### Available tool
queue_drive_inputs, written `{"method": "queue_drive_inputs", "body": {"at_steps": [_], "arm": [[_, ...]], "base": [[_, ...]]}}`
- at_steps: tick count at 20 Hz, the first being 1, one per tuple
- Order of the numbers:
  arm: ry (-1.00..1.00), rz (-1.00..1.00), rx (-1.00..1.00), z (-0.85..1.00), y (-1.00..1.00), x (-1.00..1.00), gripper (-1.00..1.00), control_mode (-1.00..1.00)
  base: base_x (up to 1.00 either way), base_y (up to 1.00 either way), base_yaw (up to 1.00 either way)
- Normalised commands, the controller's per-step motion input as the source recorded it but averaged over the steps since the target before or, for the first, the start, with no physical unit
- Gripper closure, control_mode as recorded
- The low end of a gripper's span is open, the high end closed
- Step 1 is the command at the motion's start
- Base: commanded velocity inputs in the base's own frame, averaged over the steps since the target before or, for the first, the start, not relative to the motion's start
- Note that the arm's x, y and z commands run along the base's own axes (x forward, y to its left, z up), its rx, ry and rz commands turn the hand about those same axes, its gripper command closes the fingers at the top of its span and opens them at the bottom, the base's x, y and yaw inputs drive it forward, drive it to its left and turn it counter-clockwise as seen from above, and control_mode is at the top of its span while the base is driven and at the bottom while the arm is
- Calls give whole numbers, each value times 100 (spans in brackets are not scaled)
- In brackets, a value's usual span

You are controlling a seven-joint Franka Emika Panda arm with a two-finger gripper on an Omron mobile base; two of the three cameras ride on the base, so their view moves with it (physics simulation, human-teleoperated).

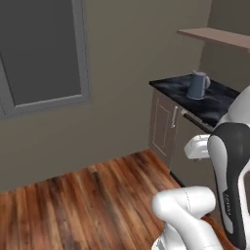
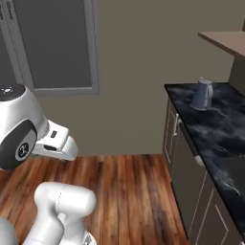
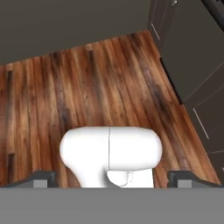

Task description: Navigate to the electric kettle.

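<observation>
The slate-blue electric kettle [image 1: 197, 85] [image 2: 202, 94] with a pale lid and loop handle stands upright on the dark marbled counter [image 1: 218, 104] [image 2: 225, 129], near its far end by the wall. It is ahead and to the right, some way off across the floor. My gripper [image 3: 113, 179] hangs over the wooden floor, pointing down. Its two dark fingertips [image 3: 41, 178] are spread wide apart with nothing between them. The kettle is far from the gripper.
A grey-framed window [image 1: 44, 53] [image 2: 52, 48] fills the wall to the left. Dark cabinet fronts [image 1: 163, 124] [image 2: 184, 167] run under the counter along the right. A wooden shelf [image 1: 219, 36] [image 2: 225, 40] hangs above it. Wooden floor [image 1: 88, 195] [image 3: 87, 87] stretches between me and the cabinets.
</observation>
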Motion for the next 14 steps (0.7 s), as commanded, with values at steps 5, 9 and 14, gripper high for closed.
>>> {"method": "queue_drive_inputs", "body": {"at_steps": [5,9,14], "arm": [[0,0,0,0,0,0,-100,100],[0,0,0,0,0,0,-100,100],[0,0,0,0,0,0,-100,100]], "base": [[100,62,-14],[100,79,-31],[85,82,-64]]}}
